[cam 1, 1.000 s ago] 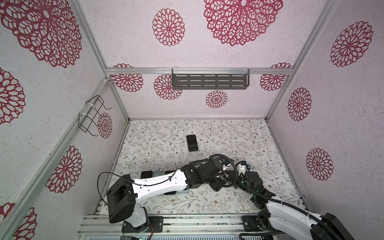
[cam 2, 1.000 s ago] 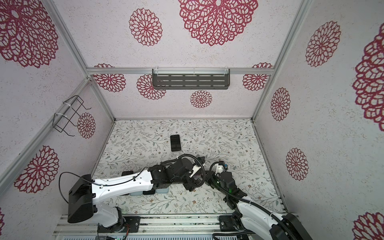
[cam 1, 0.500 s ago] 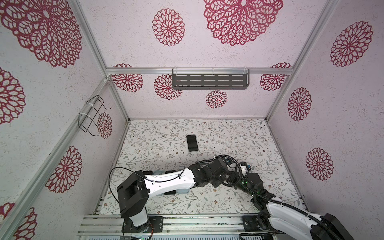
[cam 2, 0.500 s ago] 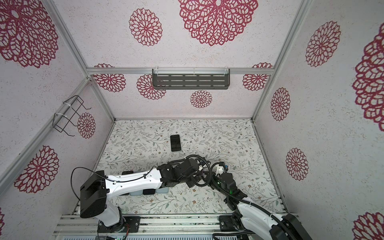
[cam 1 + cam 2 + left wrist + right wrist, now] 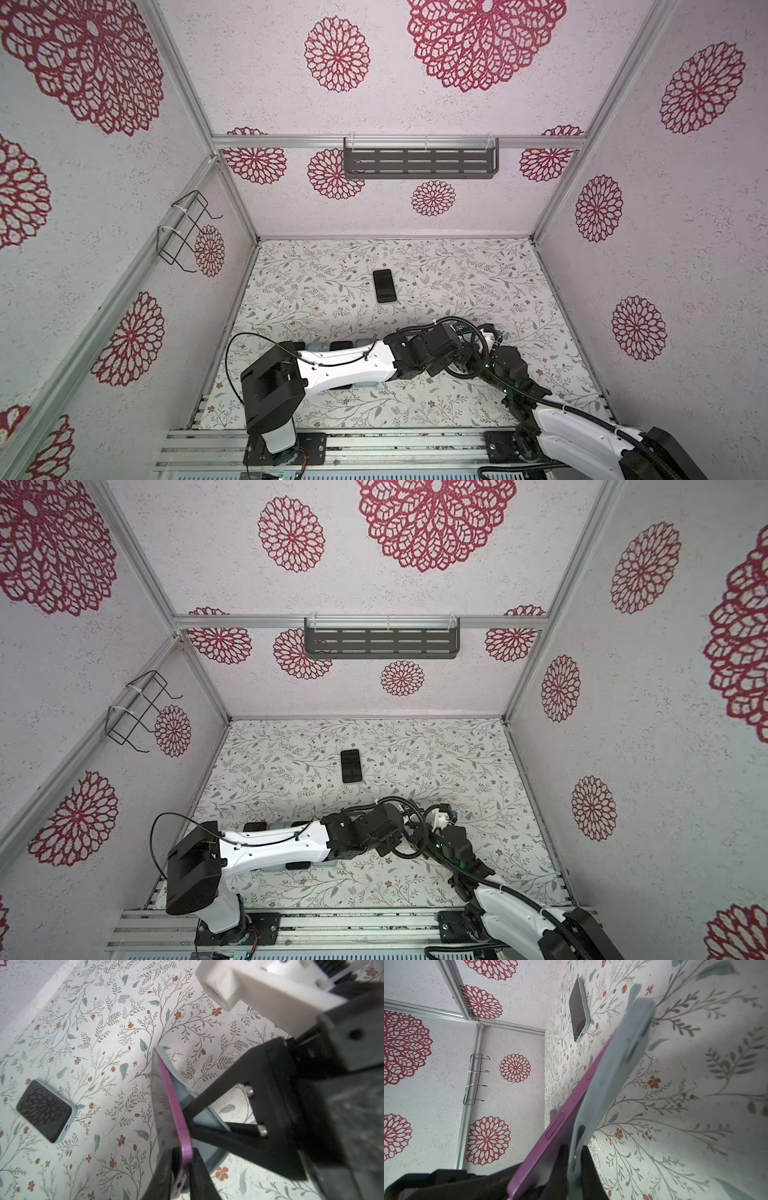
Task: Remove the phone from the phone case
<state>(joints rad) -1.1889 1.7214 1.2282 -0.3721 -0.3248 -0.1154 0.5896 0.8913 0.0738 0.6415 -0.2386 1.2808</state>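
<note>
Left gripper (image 5: 184, 1169) is closed on the edge of the purple phone (image 5: 172, 1105), and the grey phone case (image 5: 612, 1076) is pinched by the right gripper (image 5: 574, 1165), both held above the table (image 5: 83, 1022). One end is peeled free; the far end is judged still seated.

I'm pinching the purple phone (image 5: 170, 1093) edge-on in my left gripper (image 5: 185, 1159); grey case (image 5: 181, 1085) is hanging partly off it.

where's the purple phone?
The purple phone is held over the table, front right of centre: pinched by the left gripper, half out of the grey case that the right gripper holds.
</note>
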